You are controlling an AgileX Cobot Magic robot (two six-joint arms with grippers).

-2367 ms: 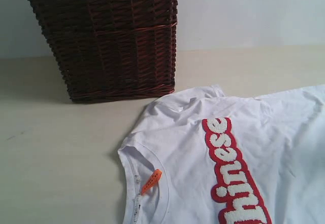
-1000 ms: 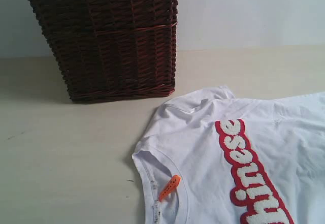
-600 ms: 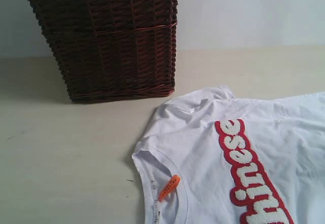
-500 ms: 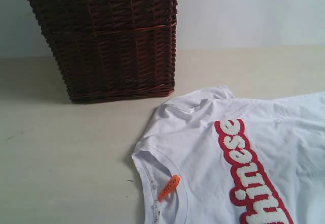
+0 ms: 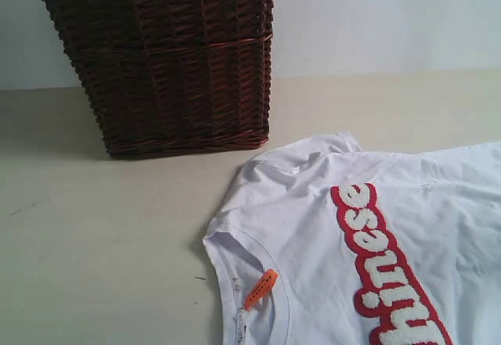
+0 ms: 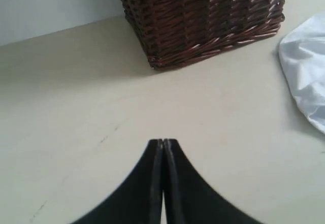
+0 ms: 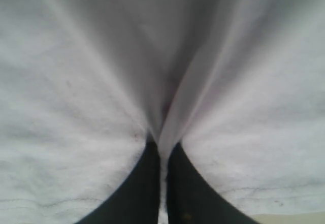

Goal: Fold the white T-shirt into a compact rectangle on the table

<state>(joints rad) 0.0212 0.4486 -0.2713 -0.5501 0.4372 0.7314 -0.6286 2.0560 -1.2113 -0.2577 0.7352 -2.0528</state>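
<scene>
The white T-shirt (image 5: 313,204) lies spread on the table (image 5: 102,235) at the right of the exterior view, with its red band of white letters (image 5: 376,259) and an orange tag (image 5: 260,289) at the collar. Neither gripper shows in that view. My right gripper (image 7: 162,145) is shut on a pinched fold of the white T-shirt (image 7: 76,82), and cloth fills its view. My left gripper (image 6: 163,141) is shut on nothing above bare table (image 6: 76,107). An edge of the shirt (image 6: 304,71) lies off to one side of it.
A dark red-brown wicker basket (image 5: 164,55) with white trim at its top stands at the back left of the table, just behind the shirt's sleeve (image 5: 329,145). The basket (image 6: 203,16) also stands ahead of the left gripper. A pale wall rises behind the table.
The shirt slid to the right well over a second ago. Over the last second it has stayed in place apart from a slight shift in the wrinkles at its right side.
</scene>
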